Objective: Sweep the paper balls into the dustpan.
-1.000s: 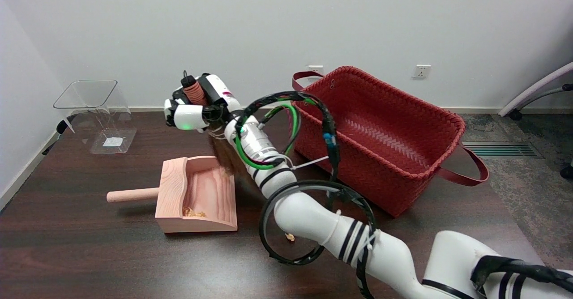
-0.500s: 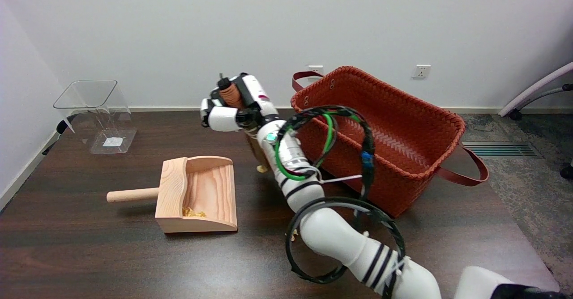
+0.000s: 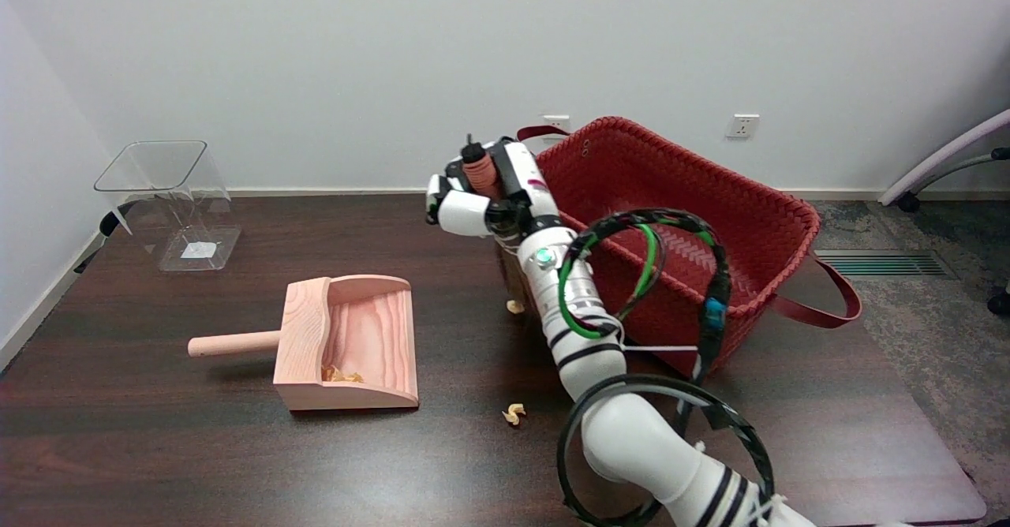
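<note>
Lying crumpled, yellowish paper balls (image 3: pixel 514 414) dot table (image 3: pixel 158 448).

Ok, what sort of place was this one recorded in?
Most likely an office or meeting room used as a test space: a dark wooden table against a plain white wall with power sockets, carpet on the floor, and an office chair's base at the right edge.
</note>
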